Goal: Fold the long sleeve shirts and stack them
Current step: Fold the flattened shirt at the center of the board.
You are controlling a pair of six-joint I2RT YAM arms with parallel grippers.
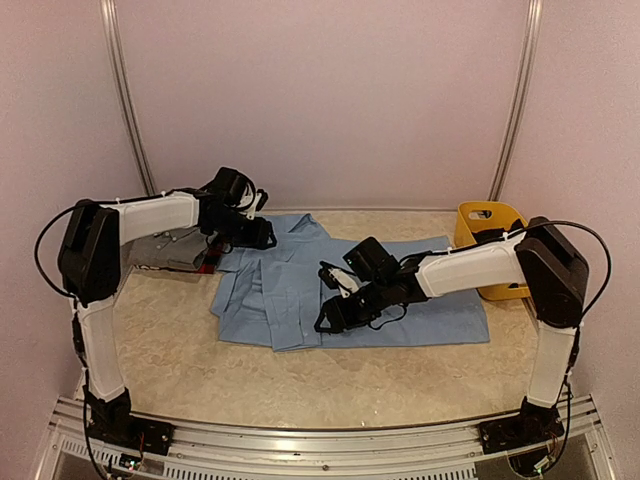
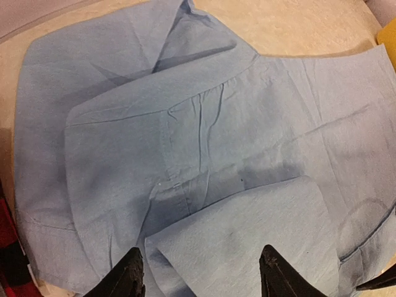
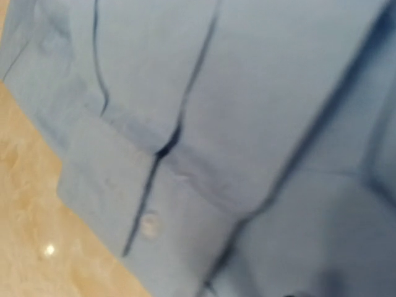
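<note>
The light blue shirt lies partly folded in the middle of the table. It fills the left wrist view, with a sleeve laid across its body. My left gripper hovers over the shirt's collar end. Its fingers are spread wide and hold nothing. My right gripper is low over the shirt's near edge. The blurred right wrist view shows a buttoned cuff close up, and the fingers do not show there. The grey shirt lies at the left under my left arm. A strip of the red-and-black plaid shirt shows beside it.
A yellow plastic basket stands at the back right behind my right arm, and its corner shows in the left wrist view. Bare beige tabletop lies in front of the shirt. Pink walls close in the back and sides.
</note>
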